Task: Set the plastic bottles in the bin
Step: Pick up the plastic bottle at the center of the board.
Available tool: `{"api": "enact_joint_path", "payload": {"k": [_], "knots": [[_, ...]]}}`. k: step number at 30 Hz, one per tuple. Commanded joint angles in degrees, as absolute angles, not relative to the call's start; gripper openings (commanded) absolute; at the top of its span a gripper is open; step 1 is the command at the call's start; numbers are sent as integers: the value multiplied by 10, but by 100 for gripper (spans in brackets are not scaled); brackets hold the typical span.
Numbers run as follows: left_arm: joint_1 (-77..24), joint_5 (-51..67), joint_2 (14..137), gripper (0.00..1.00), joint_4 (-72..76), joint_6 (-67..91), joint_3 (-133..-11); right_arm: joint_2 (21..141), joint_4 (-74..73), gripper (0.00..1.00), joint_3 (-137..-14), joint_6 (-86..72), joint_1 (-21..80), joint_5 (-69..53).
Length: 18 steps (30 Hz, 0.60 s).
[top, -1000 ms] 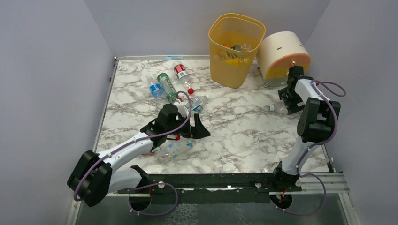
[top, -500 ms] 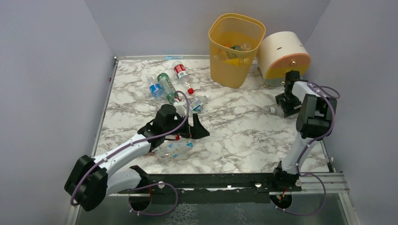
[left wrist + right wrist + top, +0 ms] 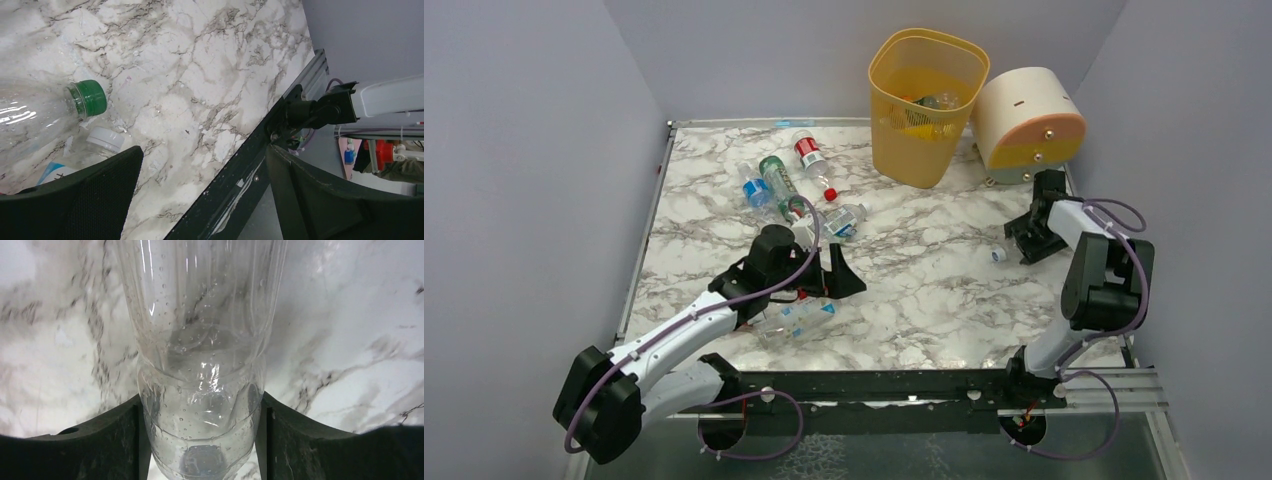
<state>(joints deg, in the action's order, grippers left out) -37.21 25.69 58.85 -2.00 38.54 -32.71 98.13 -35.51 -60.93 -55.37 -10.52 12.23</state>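
Count: two grippers, one bin, one cylinder, seven bottles made out on the tabletop (image 3: 924, 300), plus a few inside the bin whose number I cannot tell. Near-left: the left gripper (image 3: 204, 165) is spread to its widest with nothing between the fingers. A green-capped bottle (image 3: 45, 107) and a white-capped bottle (image 3: 95, 145) lie just beside one finger, outside the gap, the white-capped one partly hidden behind it. Right edge, mid-depth: the right gripper (image 3: 201, 407) is low over the marble. Its fingers press both sides of a clear bottle (image 3: 200, 340) near its shoulder, neck pointing toward the tabletop's middle. I cannot tell whether the bottle is lifted or resting. Farther, left of centre: a cluster of four bottles (image 3: 779, 182) lies flat, with blue, green and red labels. Far edge, right of middle: the bin (image 3: 919, 155) stands upright. The cream-and-peach cylinder (image 3: 1024, 120) is just beside it in the far right corner. Change since a second ago: the right gripper was wide open and close to the cylinder. It has come nearward and its jaws have narrowed onto the clear bottle, whose cap now sits slightly nearer the near edge. The left gripper has barely shifted. The held bottle is well apart from the bin.
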Motion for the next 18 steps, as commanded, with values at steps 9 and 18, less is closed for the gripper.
{"api": "enact_joint_path", "payload": {"k": [9, 18], "knots": [[-374, 206, 542, 99, -38, 396, -337, 811, -326, 60, -563, -445, 28, 12], [-374, 187, 542, 99, -80, 384, -366, 714, -275, 61, -559, -365, 60, -133]]}}
